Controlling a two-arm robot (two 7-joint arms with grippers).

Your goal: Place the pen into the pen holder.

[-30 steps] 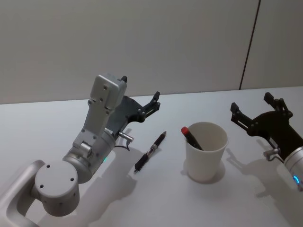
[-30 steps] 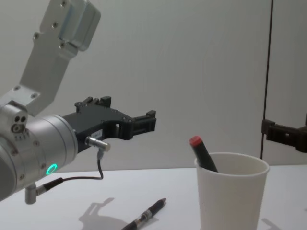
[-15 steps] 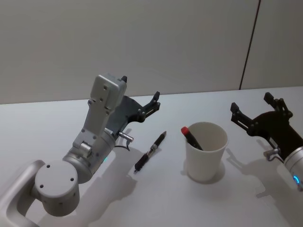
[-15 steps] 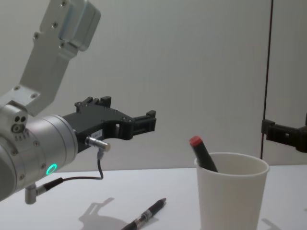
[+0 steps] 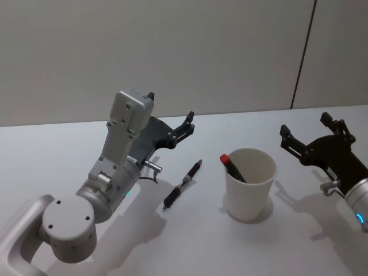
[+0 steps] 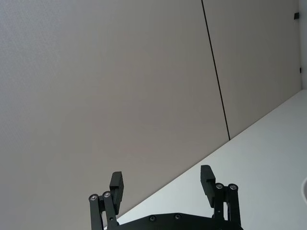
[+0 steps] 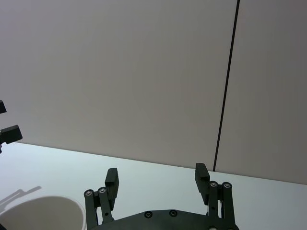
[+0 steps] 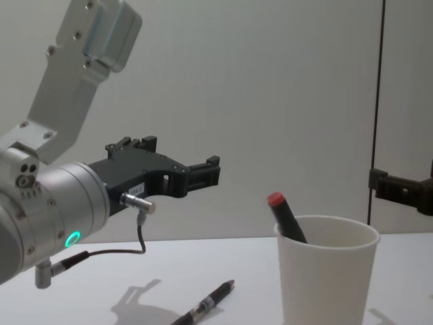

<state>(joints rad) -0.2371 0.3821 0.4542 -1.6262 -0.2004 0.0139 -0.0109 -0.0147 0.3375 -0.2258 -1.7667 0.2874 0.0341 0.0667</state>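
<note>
A black pen (image 5: pixel 183 185) lies on the white table, seen low in the chest view as pen (image 8: pixel 203 306). Right of it stands the pen holder (image 5: pixel 250 184), a white paper cup (image 8: pixel 328 277) with a red-capped black pen (image 5: pixel 233 167) leaning inside; its rim (image 7: pixel 43 211) shows in the right wrist view. My left gripper (image 5: pixel 170 108) hovers open above the table, behind and left of the lying pen, with nothing between its fingers (image 6: pixel 161 177). My right gripper (image 5: pixel 305 125) stands open and empty to the right of the cup (image 7: pixel 157 173).
The white table (image 5: pixel 201 247) runs back to a plain grey wall with a dark vertical seam (image 5: pixel 302 54). The left arm's grey links (image 5: pixel 115 167) rise over the table's left front. A cable loop (image 8: pixel 139 240) hangs under the left wrist.
</note>
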